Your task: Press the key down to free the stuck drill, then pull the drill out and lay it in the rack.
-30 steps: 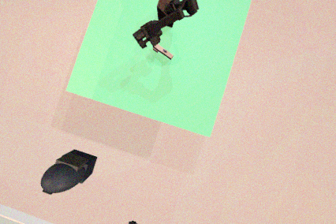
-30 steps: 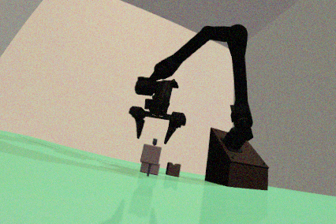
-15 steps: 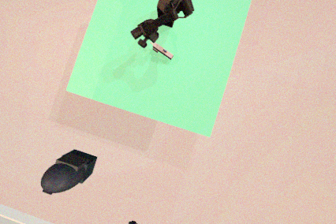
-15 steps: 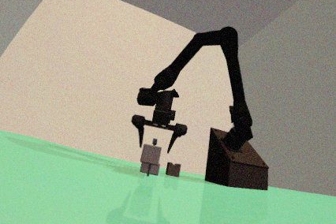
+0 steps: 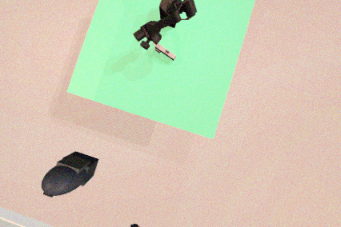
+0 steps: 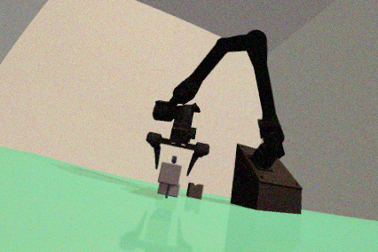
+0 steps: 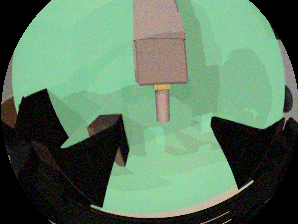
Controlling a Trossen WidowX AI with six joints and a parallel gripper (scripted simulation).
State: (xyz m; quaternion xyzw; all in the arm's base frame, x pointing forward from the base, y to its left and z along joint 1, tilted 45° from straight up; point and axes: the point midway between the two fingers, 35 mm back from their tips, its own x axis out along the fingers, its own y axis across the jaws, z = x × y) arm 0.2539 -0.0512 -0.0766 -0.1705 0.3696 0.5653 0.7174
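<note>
A pinkish-grey block (image 5: 161,49) (image 6: 169,173) (image 7: 161,60) stands on the green surface. A dark key (image 5: 167,52) (image 6: 174,160) stands up on it and is out of the wrist view. The drill, a thin pinkish rod (image 7: 163,106) with a yellow collar, sticks out of the block's end. A small brown notched rack (image 6: 195,191) (image 7: 105,122) stands beside the block, partly behind a finger in the wrist view. My gripper (image 6: 172,171) (image 7: 167,117) is wide open and empty. Its fingers point down and show either side of the block's top in the exterior view.
The arm's brown base (image 6: 279,195) stands on the green table (image 5: 192,91), to the right of the block and rack in the exterior view. A large dark rounded object (image 5: 64,179) lies beyond the table's edge in the top view.
</note>
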